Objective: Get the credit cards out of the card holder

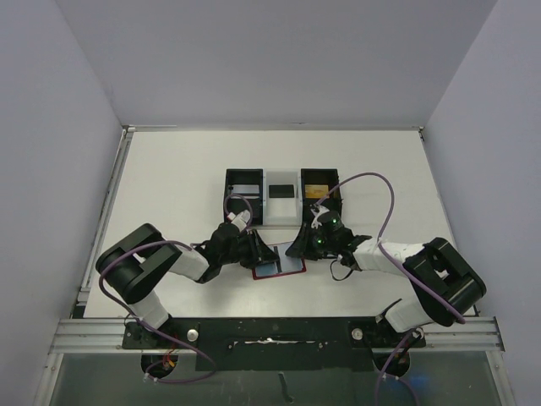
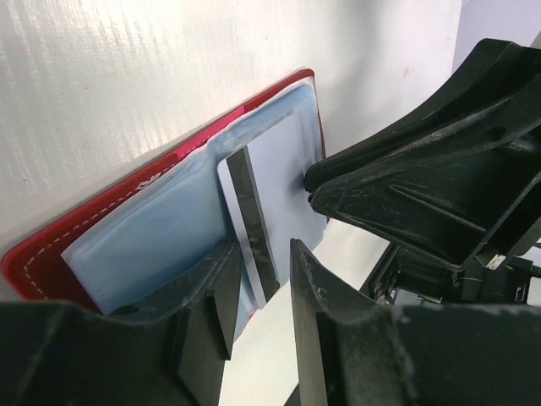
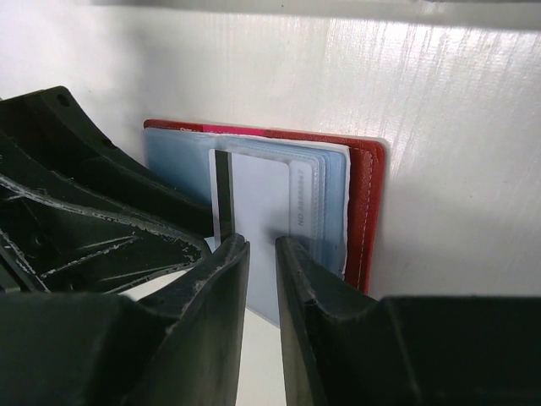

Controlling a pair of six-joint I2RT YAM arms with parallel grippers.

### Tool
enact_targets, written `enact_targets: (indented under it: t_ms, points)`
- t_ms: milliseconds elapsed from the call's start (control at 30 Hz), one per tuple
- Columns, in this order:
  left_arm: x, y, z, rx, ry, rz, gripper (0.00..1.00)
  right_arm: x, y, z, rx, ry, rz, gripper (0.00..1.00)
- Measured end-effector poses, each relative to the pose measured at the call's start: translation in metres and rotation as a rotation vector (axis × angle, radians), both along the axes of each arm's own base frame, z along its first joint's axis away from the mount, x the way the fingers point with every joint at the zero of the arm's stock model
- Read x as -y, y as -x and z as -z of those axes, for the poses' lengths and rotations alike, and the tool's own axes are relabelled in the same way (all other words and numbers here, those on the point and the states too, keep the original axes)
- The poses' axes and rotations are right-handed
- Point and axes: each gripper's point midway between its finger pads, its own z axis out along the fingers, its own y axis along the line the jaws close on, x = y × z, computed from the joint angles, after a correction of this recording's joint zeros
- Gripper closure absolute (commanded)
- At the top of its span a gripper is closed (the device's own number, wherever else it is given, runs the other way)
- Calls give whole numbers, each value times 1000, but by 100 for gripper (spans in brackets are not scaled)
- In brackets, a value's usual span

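The red card holder (image 1: 279, 274) lies open on the table between both arms, its blue-grey lining up (image 2: 144, 228). A pale grey-white credit card (image 2: 279, 161) with a black stripe sticks partly out of a sleeve. My left gripper (image 2: 262, 251) is open by a narrow gap, and the card's striped end sits just beyond its tips. My right gripper (image 3: 260, 244) is shut to a small gap. It stands over the same card (image 3: 262, 199), one of its fingers (image 2: 406, 194) touching the card's face. In the top view the two grippers (image 1: 262, 252) (image 1: 303, 245) meet over the holder.
A three-compartment tray (image 1: 283, 209) stands just behind the holder: two black bins flank a white one. A gold card (image 1: 317, 188) lies in the right bin and a dark one (image 1: 282, 189) in the middle. Grey walls close in the table.
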Motion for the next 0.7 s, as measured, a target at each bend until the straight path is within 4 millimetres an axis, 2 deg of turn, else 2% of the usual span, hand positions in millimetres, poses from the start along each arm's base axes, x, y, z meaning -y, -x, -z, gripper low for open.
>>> enact_targets:
  t_ms: [367, 700]
  points:
    - [-4, -1, 6, -24, 10, -25, 100, 0, -1, 0, 1, -38, 14, 79]
    - [-5, -2, 6, -24, 10, -42, 100, -4, 3, 1, -13, -47, -1, 77]
